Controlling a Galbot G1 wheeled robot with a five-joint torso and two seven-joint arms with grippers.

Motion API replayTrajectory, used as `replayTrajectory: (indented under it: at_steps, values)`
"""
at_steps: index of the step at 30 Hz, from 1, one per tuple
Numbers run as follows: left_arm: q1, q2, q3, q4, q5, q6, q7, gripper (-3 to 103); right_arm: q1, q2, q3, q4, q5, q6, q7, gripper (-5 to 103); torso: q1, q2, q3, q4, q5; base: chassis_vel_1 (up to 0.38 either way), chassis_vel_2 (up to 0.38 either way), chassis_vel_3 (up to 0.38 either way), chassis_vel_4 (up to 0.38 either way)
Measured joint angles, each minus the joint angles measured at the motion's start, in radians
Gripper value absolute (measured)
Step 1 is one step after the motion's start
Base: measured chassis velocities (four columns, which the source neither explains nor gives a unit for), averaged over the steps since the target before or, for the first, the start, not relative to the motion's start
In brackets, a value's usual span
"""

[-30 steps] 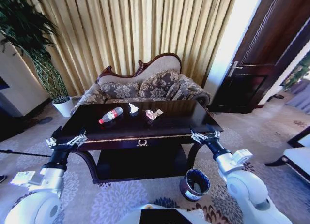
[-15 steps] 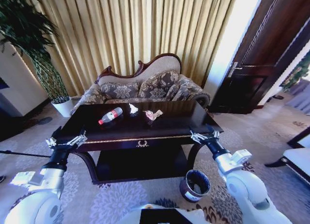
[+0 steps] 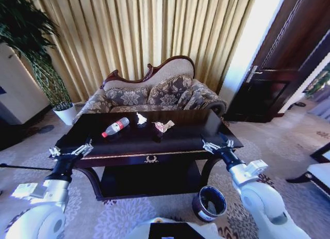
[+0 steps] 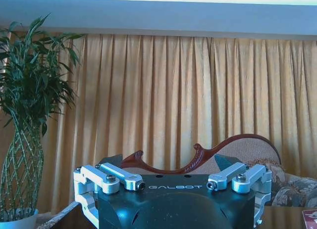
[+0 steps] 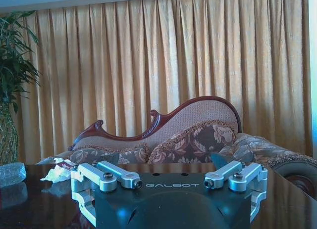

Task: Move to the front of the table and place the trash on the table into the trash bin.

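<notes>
The dark glossy table (image 3: 154, 152) stands right ahead of me. On its top lie a clear bottle with a red cap (image 3: 115, 127), a crumpled white tissue (image 3: 141, 117) and a pinkish wrapper (image 3: 164, 126). The dark round trash bin (image 3: 209, 204) sits on the carpet by the table's front right leg. My left gripper (image 3: 71, 150) hovers open at the table's front left corner, holding nothing. My right gripper (image 3: 216, 144) is open over the front right corner, also without a load. In the right wrist view the bottle (image 5: 10, 173) and tissue (image 5: 55, 174) lie beyond the open right gripper (image 5: 166, 160). The left gripper (image 4: 169, 162) stands wide open.
A patterned sofa (image 3: 154, 92) stands behind the table, before gold curtains. A tall plant in a white pot (image 3: 66, 114) is at the back left. A dark door (image 3: 281, 74) is at the right, and a chair (image 3: 317, 174) at the right edge.
The whole head picture has shifted slightly, so the camera moved a little nearer the table. Both arms keep the same open pose; the trash lies unmoved.
</notes>
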Motion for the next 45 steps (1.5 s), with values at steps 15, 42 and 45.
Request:
replayTrajectory:
  at_steps: [15,42,45]
  values:
    - [-0.007,0.003,0.005,0.019,0.022,-0.023,0.0,100,0.002,0.001,0.0,0.0,0.003,-0.001,0.001,100,0.001,0.0,0.0,0.0004,0.0,0.015,0.017,0.02,0.02]
    - [0.038,0.007,-0.013,-0.031,0.033,-0.012,-0.03,100,0.392,-0.235,-0.298,-0.247,0.237,-0.188,0.057,100,0.001,0.0,0.0,0.0001,0.0001,0.002,0.001,0.002,0.001]
    - [0.038,0.006,-0.013,-0.034,0.033,-0.01,-0.033,100,0.433,-0.225,-0.352,-0.267,0.232,-0.188,0.059,100,0.001,0.0,0.0,0.0,0.0002,0.0,0.0,0.0,0.0]
